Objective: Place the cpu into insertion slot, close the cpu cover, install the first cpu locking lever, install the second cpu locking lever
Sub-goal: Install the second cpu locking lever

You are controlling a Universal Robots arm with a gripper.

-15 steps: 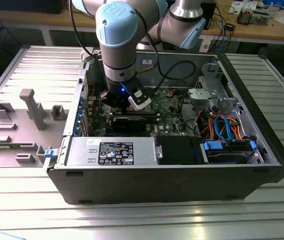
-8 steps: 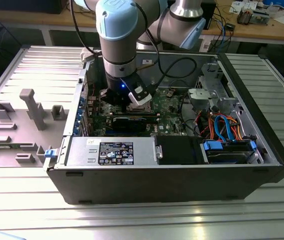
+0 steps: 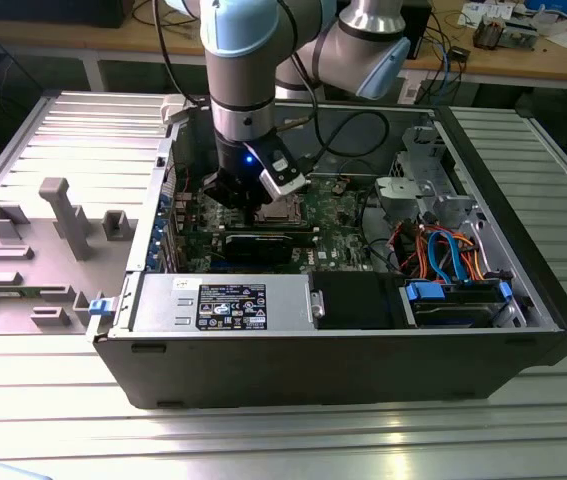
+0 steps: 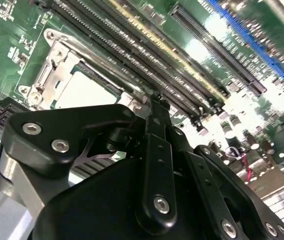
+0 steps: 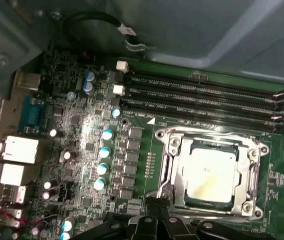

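The cpu (image 5: 209,172), a dull silver square, lies in the insertion slot (image 5: 168,197) on the green board. The cpu cover (image 5: 174,150), a silvery frame, lies flat around it with the chip showing through its window. In the second wrist view the cpu (image 4: 84,92) and cover (image 4: 56,65) sit just beyond my black fingertips. My gripper (image 4: 156,100) is shut, its tips together at the socket's edge beside the memory slots. I cannot tell whether the tips touch a locking lever. In the exterior view the gripper (image 3: 246,200) hangs low inside the case beside the socket (image 3: 285,212).
Long black memory slots (image 5: 202,95) run alongside the socket. The open computer case (image 3: 313,370) holds a power supply (image 3: 228,303), a blue drive bay (image 3: 458,300) and coloured cables (image 3: 443,250) towards the exterior view's right. A grey fixture (image 3: 63,215) stands outside on the exterior view's left.
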